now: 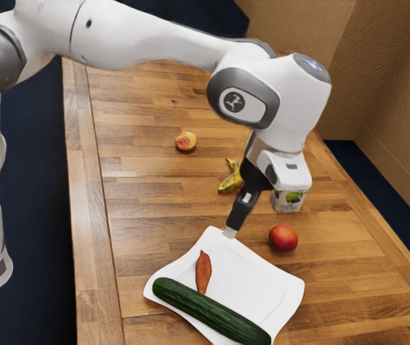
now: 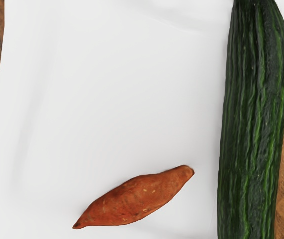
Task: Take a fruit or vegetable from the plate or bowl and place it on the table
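In the exterior view my gripper (image 1: pixel 230 232) is above the far edge of the white plate (image 1: pixel 244 269), apart from both vegetables. An orange-brown sweet potato (image 1: pixel 203 272) lies on the plate, close to a long dark green cucumber (image 1: pixel 208 310) that stretches along the plate's near side. The wrist view looks down on the plate (image 2: pixel 117 89), with the sweet potato (image 2: pixel 134 198) lying at a slant and the ridged cucumber (image 2: pixel 254 119) beside it, a strip of bare plate between them.
On the wooden table (image 1: pixel 147 230) a red fruit (image 1: pixel 283 238) sits just beyond the plate. Farther back are a small carton (image 1: pixel 288 200), a yellow banana-like fruit (image 1: pixel 230 180) and a red-yellow fruit (image 1: pixel 185 141). A wall rises at the exterior view's upper right.
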Controlling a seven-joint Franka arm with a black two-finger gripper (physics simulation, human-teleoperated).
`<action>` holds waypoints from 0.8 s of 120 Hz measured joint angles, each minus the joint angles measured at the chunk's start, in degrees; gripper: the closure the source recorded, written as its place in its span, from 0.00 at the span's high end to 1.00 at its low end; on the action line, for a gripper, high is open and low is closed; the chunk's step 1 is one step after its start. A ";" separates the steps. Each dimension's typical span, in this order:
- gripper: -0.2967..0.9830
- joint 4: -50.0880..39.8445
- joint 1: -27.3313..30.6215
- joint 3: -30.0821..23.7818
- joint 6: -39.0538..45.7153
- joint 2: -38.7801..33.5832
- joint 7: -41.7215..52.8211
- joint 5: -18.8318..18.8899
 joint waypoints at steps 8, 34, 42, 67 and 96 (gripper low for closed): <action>0.77 3.07 -2.93 -2.05 1.26 4.25 0.70 0.84; 0.77 -1.40 -6.75 -5.58 2.79 2.49 0.59 1.85; 0.77 -3.24 -6.81 -5.33 2.84 0.98 -0.74 1.84; 0.77 -4.43 -5.93 -3.22 1.42 0.39 -6.22 0.97; 0.77 0.29 -6.43 -6.12 0.98 4.52 -12.13 2.03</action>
